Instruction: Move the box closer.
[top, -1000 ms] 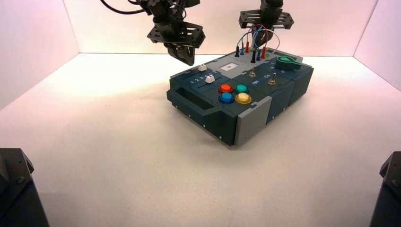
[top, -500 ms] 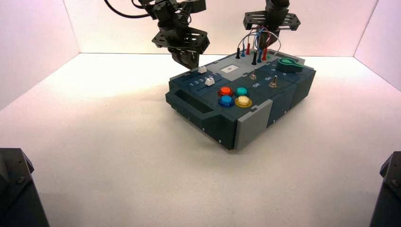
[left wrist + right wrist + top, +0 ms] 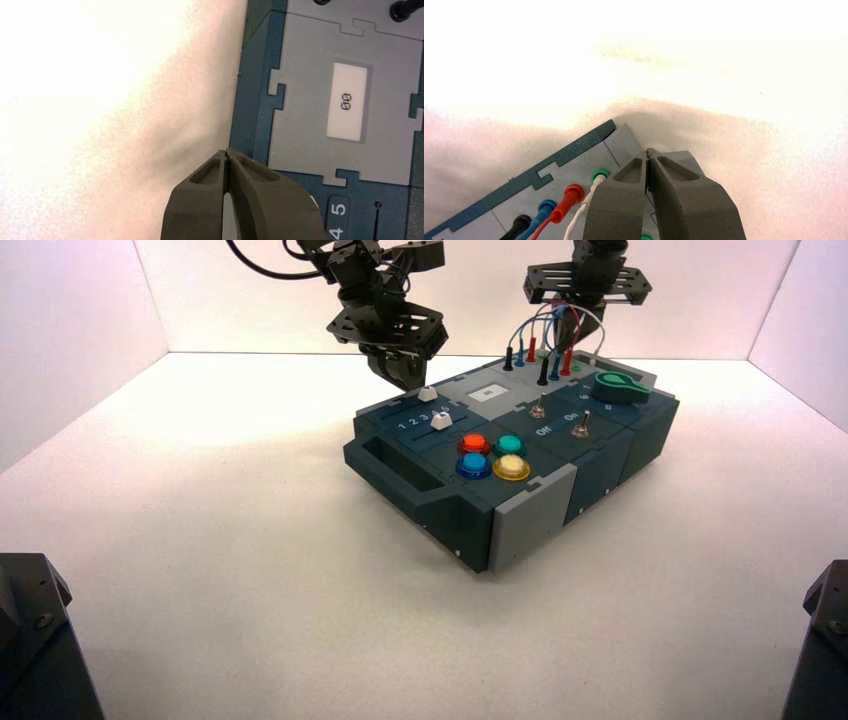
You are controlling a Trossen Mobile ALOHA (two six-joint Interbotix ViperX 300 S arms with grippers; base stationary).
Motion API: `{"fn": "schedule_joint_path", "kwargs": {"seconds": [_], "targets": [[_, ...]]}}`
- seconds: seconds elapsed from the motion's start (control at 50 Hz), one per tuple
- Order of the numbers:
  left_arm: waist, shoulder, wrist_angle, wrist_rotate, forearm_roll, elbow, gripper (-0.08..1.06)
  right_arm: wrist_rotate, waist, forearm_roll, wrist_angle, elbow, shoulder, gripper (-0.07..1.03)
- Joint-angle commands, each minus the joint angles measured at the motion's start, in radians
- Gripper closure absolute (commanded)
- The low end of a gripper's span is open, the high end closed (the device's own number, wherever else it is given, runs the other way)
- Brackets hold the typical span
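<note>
Pressed together, the jaws of my left dark angular gripper (image 3: 226,152) and right dark angular gripper (image 3: 648,152) sit at the far edges of the flat teal-and-grey panel box (image 3: 510,455), angled mid-table.

The box (image 3: 530,430) lies on the table (image 3: 250,540). On its top, buttons (image 3: 492,456) sit at the near end, sliders (image 3: 434,408) left, switches (image 3: 560,420) right of middle, wires (image 3: 555,330) at the far end, a knob (image 3: 620,387) far right. Behind the box's far left side is the left gripper (image 3: 402,370); at its far end, the right gripper (image 3: 572,340).
</note>
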Motion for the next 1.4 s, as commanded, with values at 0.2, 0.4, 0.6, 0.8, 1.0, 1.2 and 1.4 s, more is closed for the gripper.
{"fn": "schedule_joint_path", "kwargs": {"seconds": [0.2,0.4,0.6,0.8,1.0,1.2,1.4], "targets": [[-0.006,-0.078,-0.003,0.026,0.000,0.020,1.01,-0.006,0.011,0.003,0.017,0.069,-0.015,0.99],[-0.006,-0.100,-0.005,0.031,0.000,0.048,1.01,-0.006,0.014,0.005,0.012,0.083,0.008,0.99],[-0.006,-0.106,-0.012,0.031,-0.002,0.072,1.01,-0.006,0.023,0.006,0.011,0.097,0.014,0.99],[-0.006,-0.118,-0.020,0.031,-0.005,0.100,1.01,-0.006,0.023,0.015,0.009,0.127,-0.003,0.99],[-0.017,-0.147,-0.021,0.031,-0.005,0.126,1.01,-0.006,0.023,0.015,0.006,0.167,-0.031,0.99],[-0.029,-0.161,-0.031,0.031,-0.005,0.155,1.01,-0.006,0.025,0.015,0.003,0.201,-0.054,0.99],[-0.049,-0.161,-0.051,0.031,-0.005,0.181,1.01,-0.006,0.025,0.015,-0.002,0.222,-0.075,0.99]]}}
